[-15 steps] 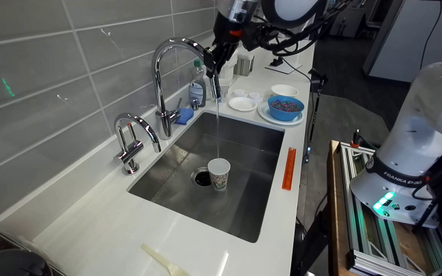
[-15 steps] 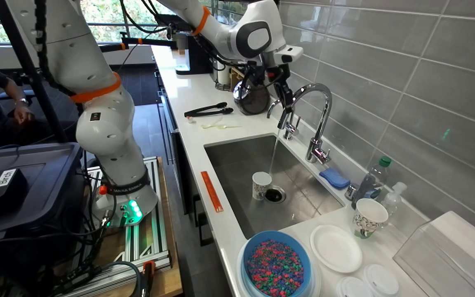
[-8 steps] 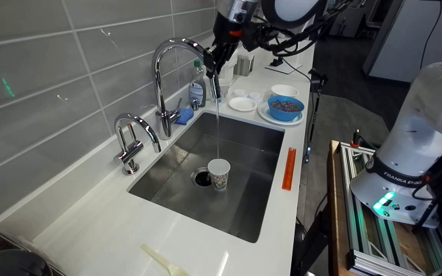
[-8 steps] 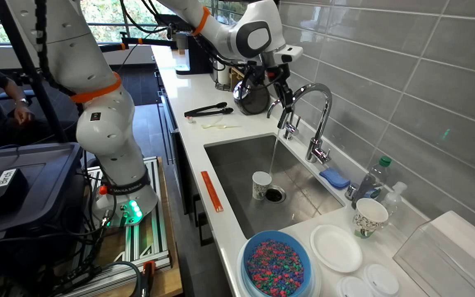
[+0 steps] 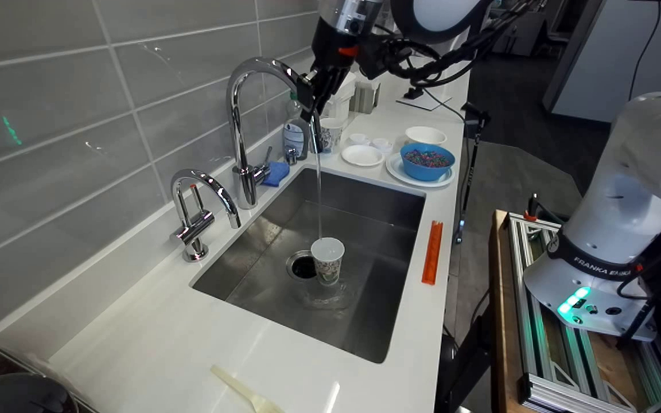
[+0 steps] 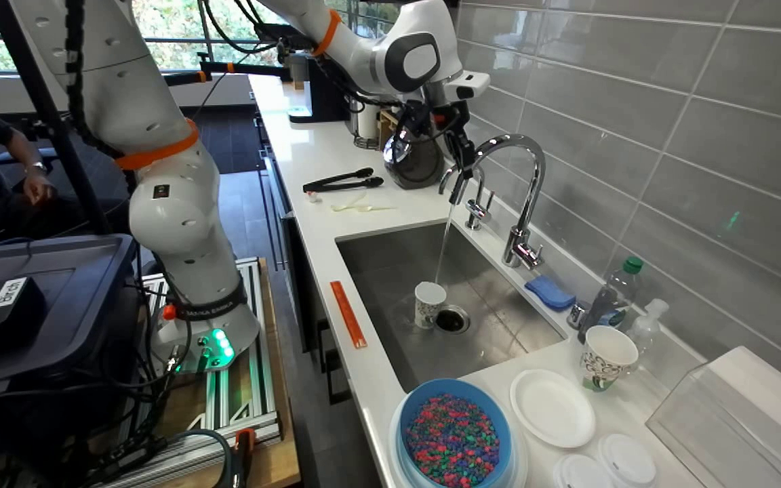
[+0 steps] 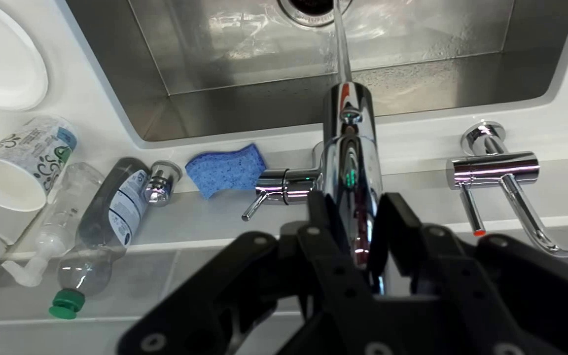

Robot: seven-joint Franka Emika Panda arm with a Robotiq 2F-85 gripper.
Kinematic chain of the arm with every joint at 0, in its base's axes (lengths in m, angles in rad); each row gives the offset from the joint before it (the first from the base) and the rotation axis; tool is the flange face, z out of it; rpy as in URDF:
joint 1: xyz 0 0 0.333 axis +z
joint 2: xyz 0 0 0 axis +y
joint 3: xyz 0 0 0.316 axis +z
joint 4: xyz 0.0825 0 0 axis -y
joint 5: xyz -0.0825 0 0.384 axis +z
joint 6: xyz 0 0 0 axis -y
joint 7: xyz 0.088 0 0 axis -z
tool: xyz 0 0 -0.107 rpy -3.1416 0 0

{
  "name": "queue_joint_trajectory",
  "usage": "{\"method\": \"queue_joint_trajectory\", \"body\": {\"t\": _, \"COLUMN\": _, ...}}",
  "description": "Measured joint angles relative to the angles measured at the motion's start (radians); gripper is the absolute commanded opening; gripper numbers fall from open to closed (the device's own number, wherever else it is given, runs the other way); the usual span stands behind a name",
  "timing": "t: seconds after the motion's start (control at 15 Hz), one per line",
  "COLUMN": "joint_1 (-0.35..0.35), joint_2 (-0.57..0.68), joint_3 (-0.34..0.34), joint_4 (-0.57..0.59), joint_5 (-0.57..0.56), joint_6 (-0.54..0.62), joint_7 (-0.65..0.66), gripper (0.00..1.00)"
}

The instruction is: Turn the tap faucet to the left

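Note:
The tap faucet [image 5: 234, 115] is tall shiny chrome with a high arched spout; it also shows in an exterior view [image 6: 534, 186]. In the wrist view its spout [image 7: 350, 133] runs down between my fingers. My gripper [image 7: 355, 204] has a black finger on each side of the spout, close against it, near the down-curving end. My gripper also shows in both exterior views [image 5: 308, 106] [image 6: 458, 173]. Water runs from the spout into the sink [image 5: 284, 312], meeting the rim of a patterned paper cup [image 5: 327, 267] that stands beside the drain. The cup is not visible in the wrist view.
A low chrome tap [image 5: 194, 226] stands beside the faucet. On the faucet's other side are a blue sponge [image 7: 227, 170], a soap bottle [image 7: 116, 212] and another paper cup [image 7: 32, 162]. A blue bowl [image 5: 422, 172] and an orange strip [image 5: 432, 252] lie on the counter.
My gripper and the spout have swung together slightly left in both exterior views. The water stream has shifted to the cup's rim, and water now spreads around the cup's base.

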Motion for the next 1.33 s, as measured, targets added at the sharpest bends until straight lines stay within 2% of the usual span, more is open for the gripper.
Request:
{"method": "queue_joint_trajectory", "body": {"t": 0.93, "joint_1": 0.067, "joint_2": 0.021, "joint_3": 0.0, "joint_4": 0.004, "joint_5": 0.12, "joint_6": 0.07, "joint_7": -0.132, "gripper": 0.08}}
{"method": "queue_joint_trajectory", "body": {"t": 1.33, "joint_1": 0.079, "joint_2": 0.028, "joint_3": -0.001, "joint_4": 0.008, "joint_5": 0.138, "joint_6": 0.082, "joint_7": -0.177, "gripper": 0.08}}
